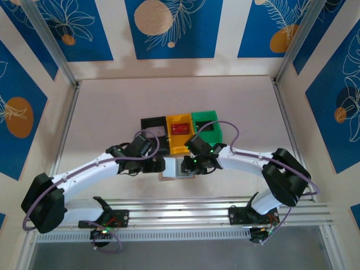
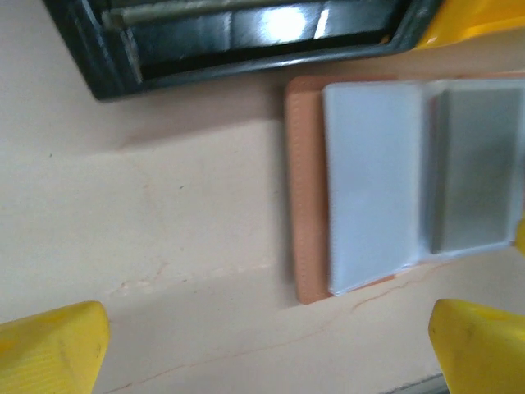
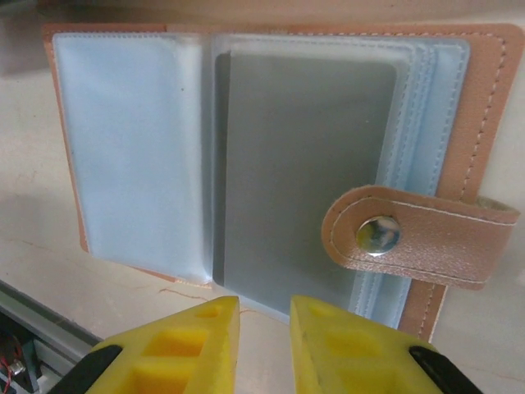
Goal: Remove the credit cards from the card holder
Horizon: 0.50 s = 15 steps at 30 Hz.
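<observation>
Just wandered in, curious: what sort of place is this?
Probably a robot test booth: left arm and right arm bolted to a metal rail, a table walled by blue patterned panels, coloured bins.

Cream walls (image 1: 225, 28) with blue leaf-and-orange-disc panels (image 1: 191, 39) surround a pale beige table (image 1: 112, 107) framed by aluminium posts (image 1: 50, 45).

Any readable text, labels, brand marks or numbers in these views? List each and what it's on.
None: no text can be read.
Grey card in the card holder: face looks blank through the plastic pocket.
Snap: shiny metal, no legible mark.
Red card in the yellow bin: too small to read.
Wall panels: leaf and circle patterns, no lettering.
</observation>
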{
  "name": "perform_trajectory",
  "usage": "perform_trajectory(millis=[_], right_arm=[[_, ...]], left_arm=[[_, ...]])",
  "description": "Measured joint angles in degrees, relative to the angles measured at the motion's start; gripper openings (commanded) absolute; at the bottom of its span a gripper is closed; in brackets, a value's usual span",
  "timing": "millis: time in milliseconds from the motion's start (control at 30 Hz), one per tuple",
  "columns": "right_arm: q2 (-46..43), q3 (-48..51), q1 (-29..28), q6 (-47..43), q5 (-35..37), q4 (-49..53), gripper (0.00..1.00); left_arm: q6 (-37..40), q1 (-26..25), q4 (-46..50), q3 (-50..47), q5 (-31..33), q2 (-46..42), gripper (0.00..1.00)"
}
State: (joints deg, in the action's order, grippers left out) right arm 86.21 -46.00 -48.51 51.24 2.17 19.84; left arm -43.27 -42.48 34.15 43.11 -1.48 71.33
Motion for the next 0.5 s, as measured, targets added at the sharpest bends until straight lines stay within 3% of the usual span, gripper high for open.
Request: perform_trajectory(millis=[500], right_arm=[[0.0, 0.0, -0.3, 1.0, 3.8, 1.9, 0.25]], left_arm=[[-3.4, -3.2, 2.5, 1.6, 3.3, 10.8, 1.00]])
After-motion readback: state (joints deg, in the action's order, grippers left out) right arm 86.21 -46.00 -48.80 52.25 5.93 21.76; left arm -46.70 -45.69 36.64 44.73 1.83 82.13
